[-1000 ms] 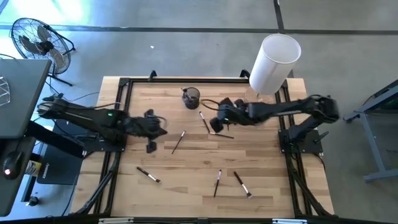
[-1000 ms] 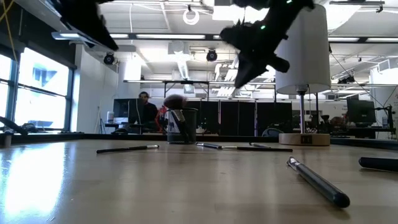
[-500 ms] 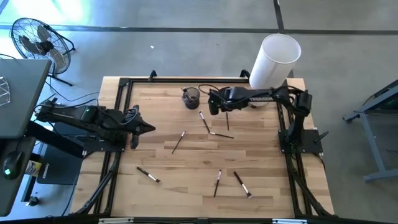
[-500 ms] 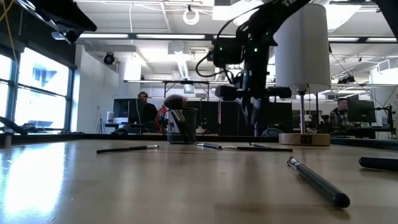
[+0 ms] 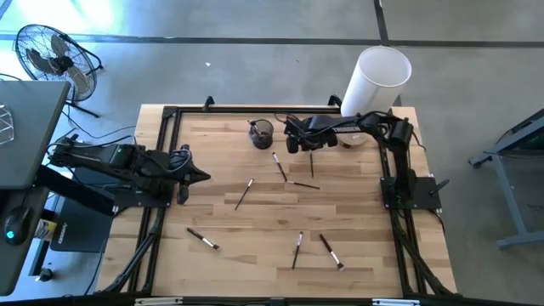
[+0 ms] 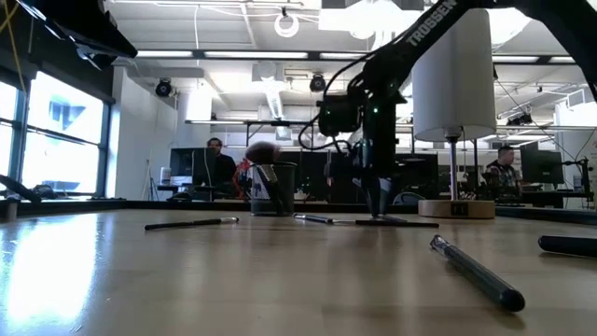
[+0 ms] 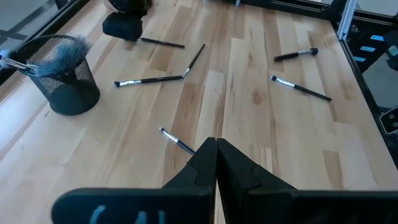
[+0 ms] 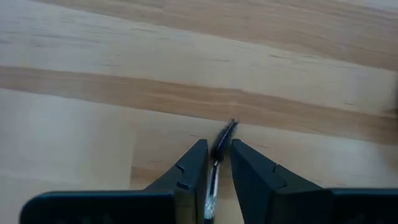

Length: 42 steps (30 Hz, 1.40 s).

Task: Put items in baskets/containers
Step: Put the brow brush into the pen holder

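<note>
Brushes lie scattered over the tabletop (image 5: 357, 221), and we have the right pincer (image 5: 311, 146) down near the far edge, its fingers set slightly apart on either side of one thin brush (image 8: 219, 149). In the right wrist view that brush's bristle end runs up between the two fingers; we judge the hold loose rather than clamped, as if the brush were being let go or just being taken. The black mesh cup (image 5: 262, 133) stands at the far edge just beside this pincer, towards the left, with a wide-headed brush (image 7: 57, 51) already in it, so a short carry should reach its mouth.

Two more brushes (image 5: 285, 170) lie crossed just nearer than the pincer; another (image 5: 244, 194) sits mid-tabletop; three (image 5: 299, 248) rest towards the near edge, well apart from each other. The tall white cylinder (image 5: 374, 87) stands at the far right corner, close behind the right arm, which limits swing that way; the open middle gives free room.

Our left pincer (image 5: 198, 175) waits at the left edge, fingers pressed together, holding nothing.
</note>
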### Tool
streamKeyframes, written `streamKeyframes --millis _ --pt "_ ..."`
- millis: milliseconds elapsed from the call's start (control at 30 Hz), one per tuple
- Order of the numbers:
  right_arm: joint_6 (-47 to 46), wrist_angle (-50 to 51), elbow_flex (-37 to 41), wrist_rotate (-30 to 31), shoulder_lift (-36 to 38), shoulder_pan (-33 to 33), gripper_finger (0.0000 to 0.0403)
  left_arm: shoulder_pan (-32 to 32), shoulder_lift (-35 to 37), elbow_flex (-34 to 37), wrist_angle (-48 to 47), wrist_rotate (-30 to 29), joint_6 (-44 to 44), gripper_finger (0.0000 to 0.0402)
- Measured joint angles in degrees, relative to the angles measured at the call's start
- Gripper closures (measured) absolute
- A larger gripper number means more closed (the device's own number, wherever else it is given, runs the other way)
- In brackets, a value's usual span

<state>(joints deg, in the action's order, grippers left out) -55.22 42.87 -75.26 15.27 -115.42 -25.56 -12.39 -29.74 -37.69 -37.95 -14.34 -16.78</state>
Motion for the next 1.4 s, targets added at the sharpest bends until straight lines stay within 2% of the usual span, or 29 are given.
streamKeyframes --millis 133,267,433,567,733,867,1000,1100,1200,1267,1400 --pt "1.09 -0.06 -0.20 -0.93 -1.33 -0.04 0.0357 -0.01 0.00 0.00 0.03 -0.13 0.00 0.0401" --pt "6.81 -1.00 -0.15 -0.86 -1.58 0.72 0.0395 0.00 0.00 0.00 0.03 -1.16 0.02 0.0401" --pt "11.06 -0.77 0.15 -1.51 -0.03 1.75 0.0400 0.00 0.00 0.00 0.07 -2.13 0.00 0.0401" --pt "11.79 0.07 0.48 -1.91 4.95 3.75 0.0402 -0.01 0.00 0.00 0.30 -2.41 0.00 0.0401" --pt "11.89 -3.32 0.25 3.19 13.84 6.47 0.0402 0.00 0.00 0.00 0.56 -4.74 0.00 0.0401" --pt "17.25 -15.20 0.26 7.69 19.18 8.47 0.0402 -0.02 0.00 0.00 0.60 -4.91 0.00 0.0401" --pt "26.61 -34.34 0.19 7.63 20.17 9.08 0.0402 -0.01 0.00 0.00 0.55 -6.20 -0.02 0.0401" --pt "33.93 -48.32 0.20 6.29 18.56 8.56 0.0403 -0.02 0.00 0.00 0.58 -6.59 -0.02 0.0401" --pt "42.05 -58.62 0.16 2.47 15.72 7.47 0.0403 0.00 0.00 0.00 0.57 -6.33 -0.02 0.0401" --pt "46.10 -63.25 0.17 0.38 13.37 6.74 0.0403 0.00 0.00 0.00 0.54 -5.94 -0.03 0.0401" --pt "46.39 -68.04 0.20 0.35 9.50 5.40 0.0403 -0.02 0.00 0.00 0.54 -5.91 -0.02 0.0401"
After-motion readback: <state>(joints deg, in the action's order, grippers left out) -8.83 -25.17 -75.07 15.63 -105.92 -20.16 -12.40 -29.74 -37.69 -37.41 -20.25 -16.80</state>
